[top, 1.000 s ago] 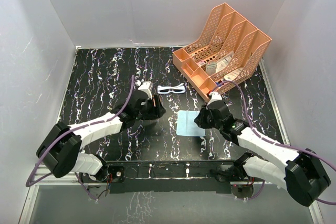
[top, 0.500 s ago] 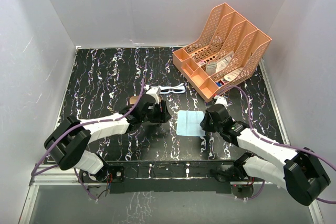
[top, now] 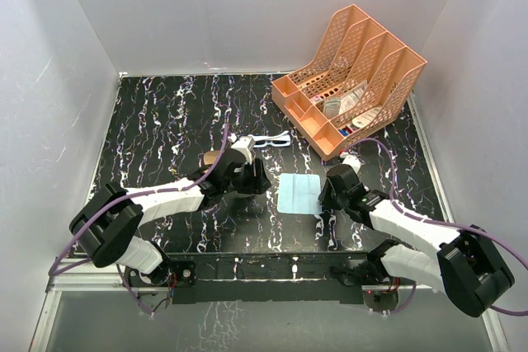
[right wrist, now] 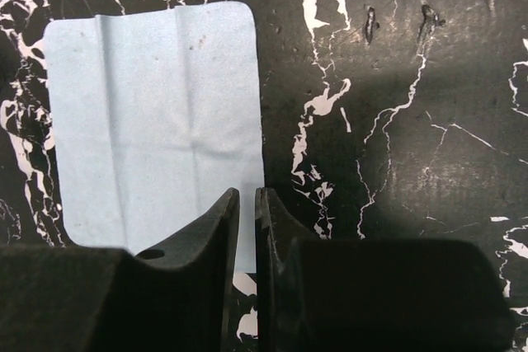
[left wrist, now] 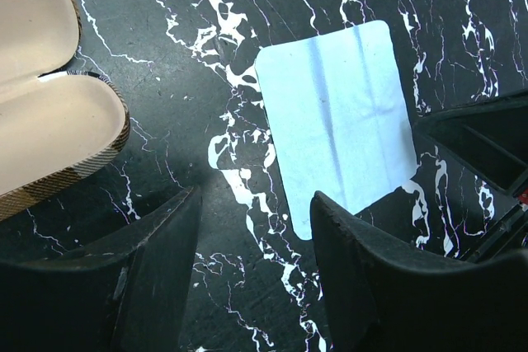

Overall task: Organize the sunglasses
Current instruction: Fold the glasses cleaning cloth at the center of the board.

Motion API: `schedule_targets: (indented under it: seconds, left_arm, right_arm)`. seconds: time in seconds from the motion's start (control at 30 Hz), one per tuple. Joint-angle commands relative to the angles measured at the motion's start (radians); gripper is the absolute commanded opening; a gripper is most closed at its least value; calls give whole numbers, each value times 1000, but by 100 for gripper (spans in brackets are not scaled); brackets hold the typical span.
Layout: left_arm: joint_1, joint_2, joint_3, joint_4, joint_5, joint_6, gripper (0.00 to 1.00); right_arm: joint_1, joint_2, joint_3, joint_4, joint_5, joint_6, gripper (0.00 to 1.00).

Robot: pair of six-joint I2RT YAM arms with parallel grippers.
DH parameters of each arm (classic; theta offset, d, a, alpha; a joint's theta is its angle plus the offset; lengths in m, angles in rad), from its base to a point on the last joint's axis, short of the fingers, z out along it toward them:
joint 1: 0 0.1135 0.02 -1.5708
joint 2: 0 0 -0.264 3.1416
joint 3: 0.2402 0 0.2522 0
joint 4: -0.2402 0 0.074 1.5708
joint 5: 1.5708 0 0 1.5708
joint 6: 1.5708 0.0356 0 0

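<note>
My left gripper [left wrist: 256, 204] is standing wide, with nothing between its fingers but bare marble-patterned table [top: 165, 113]. In the left wrist view the light blue cloth [left wrist: 338, 121] is lying flat at about 1 o'clock from that gap, and the open case [left wrist: 58, 138] is showing its cream lining and plaid edge at 10 o'clock. From above, only a small brown patch of that case is peeking out beside my left arm.

My right gripper [right wrist: 246, 195] is holding its fingers narrow, with just a thin slit between them. The right wrist view is putting them over the cloth's right edge near its lower corner. I cannot tell whether the tips are touching the fabric, and the overhead view is not settling it, because my wrist is covering that spot.

The sunglasses [top: 271, 141] are showing only in the overhead view. Neither wrist camera is catching them. They are lying on the table at roughly 1 o'clock from my left gripper and 11 o'clock from my right, apart from both, just beside the near-left corner of the orange organizer [top: 351, 80], which is sitting at 1 o'clock on the table.
</note>
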Motion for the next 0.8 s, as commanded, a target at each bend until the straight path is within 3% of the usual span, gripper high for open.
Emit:
schedule_targets:
  seconds: [0.0, 0.77]
  left_arm:
    - [-7, 10, 28, 24, 11, -2, 53]
    - [-9, 26, 38, 29, 16, 0, 54]
  right_arm:
    - [-19, 23, 5, 44, 16, 8, 13]
    - [-74, 72, 4, 109, -128, -49, 17]
